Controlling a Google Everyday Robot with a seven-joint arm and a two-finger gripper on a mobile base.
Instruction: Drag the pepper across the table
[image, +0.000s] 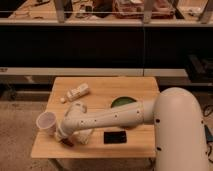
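The light wooden table (100, 90) fills the middle of the camera view. My white arm reaches from the lower right across it to the front left. My gripper (63, 135) is low over the front left part of the table, mostly hidden by the wrist. A small dark red pepper (68, 142) lies right at the gripper's tip, near the front edge. Whether the gripper holds or only touches the pepper is hidden.
A green bowl (121, 101) sits behind the arm at centre right. A black flat rectangle (115, 136) lies near the front edge. A pale wedge (84, 136) shows under the arm. White objects (77, 93) lie at the back left. Dark shelving stands behind the table.
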